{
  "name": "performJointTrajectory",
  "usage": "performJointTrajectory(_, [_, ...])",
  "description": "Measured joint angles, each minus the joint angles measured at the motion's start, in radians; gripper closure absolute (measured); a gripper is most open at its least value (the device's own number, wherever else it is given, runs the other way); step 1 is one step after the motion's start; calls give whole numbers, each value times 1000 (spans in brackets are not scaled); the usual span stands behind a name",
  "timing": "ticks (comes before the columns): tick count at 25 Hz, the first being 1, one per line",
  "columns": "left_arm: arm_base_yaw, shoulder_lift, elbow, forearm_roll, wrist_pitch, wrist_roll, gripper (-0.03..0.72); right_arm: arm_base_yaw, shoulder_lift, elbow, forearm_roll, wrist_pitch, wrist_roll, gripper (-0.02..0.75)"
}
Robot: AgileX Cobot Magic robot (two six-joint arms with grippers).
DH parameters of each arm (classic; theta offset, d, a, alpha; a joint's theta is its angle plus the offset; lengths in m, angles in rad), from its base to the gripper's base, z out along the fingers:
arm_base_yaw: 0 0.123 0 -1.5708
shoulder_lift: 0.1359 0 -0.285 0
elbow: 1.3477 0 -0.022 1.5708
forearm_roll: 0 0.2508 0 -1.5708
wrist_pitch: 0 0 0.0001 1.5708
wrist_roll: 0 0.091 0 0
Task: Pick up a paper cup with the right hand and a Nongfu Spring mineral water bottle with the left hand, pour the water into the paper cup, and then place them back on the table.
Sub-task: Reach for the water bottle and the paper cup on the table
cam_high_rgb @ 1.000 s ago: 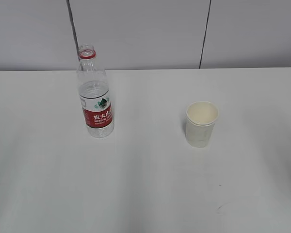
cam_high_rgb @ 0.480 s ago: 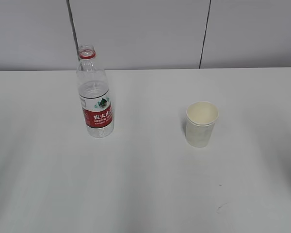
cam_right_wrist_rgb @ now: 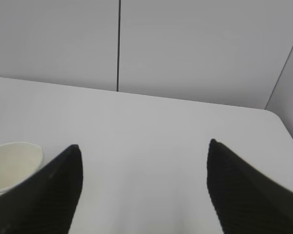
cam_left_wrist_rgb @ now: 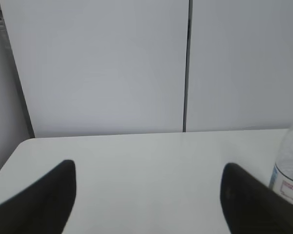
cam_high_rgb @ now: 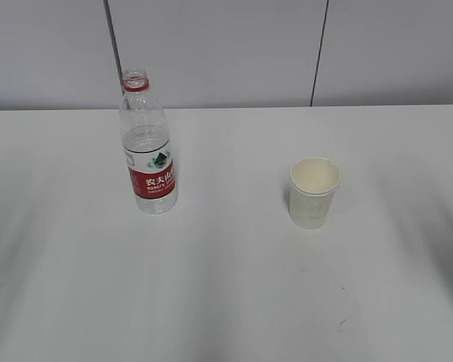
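Observation:
The Nongfu Spring mineral water bottle (cam_high_rgb: pixel 148 147) stands upright and uncapped on the white table (cam_high_rgb: pixel 226 286) at the left, with clear water inside. The paper cup (cam_high_rgb: pixel 313 192) stands upright to its right, and I see no water in it. Neither arm shows in the exterior view. In the left wrist view my left gripper (cam_left_wrist_rgb: pixel 149 170) is open and empty, with the bottle (cam_left_wrist_rgb: pixel 289 170) at the right edge beyond its right finger. In the right wrist view my right gripper (cam_right_wrist_rgb: pixel 144 153) is open and empty, with the cup (cam_right_wrist_rgb: pixel 12 163) at the far left, partly behind its left finger.
A grey panelled wall (cam_high_rgb: pixel 226 53) runs along the table's far edge. The table's left corner and edge (cam_left_wrist_rgb: pixel 19 146) show in the left wrist view, its right corner (cam_right_wrist_rgb: pixel 276 117) in the right wrist view.

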Motion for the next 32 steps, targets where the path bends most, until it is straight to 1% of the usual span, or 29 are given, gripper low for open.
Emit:
performJointTrajectory(5, [0, 81, 0, 13, -91, 0, 134, 0, 43, 0, -121, -30, 117, 150])
performJointTrajectory(8, [0, 136, 0, 72, -171, 0, 134, 0, 77, 0, -206, -69, 132, 150])
performJointTrajectory(10, [0, 171, 0, 111, -229, -2, 134, 0, 100, 0, -242, -101, 142, 150])
performJointTrajectory(15, [0, 274, 0, 167, -278, -69, 134, 0, 134, 0, -260, -149, 171, 150])
performJointTrajectory(19, [0, 348, 0, 263, -338, -97, 134, 0, 157, 0, -271, -164, 199, 150])
performJointTrajectory(23, [0, 434, 0, 285, -410, -109, 134, 0, 209, 0, -320, -187, 224, 150])
performJointTrajectory(29, [0, 573, -2, 311, -500, -140, 134, 0, 317, 0, -379, -279, 245, 150])
performJointTrajectory(32, [0, 640, -3, 344, -531, -148, 134, 0, 392, 0, -407, -330, 248, 150])
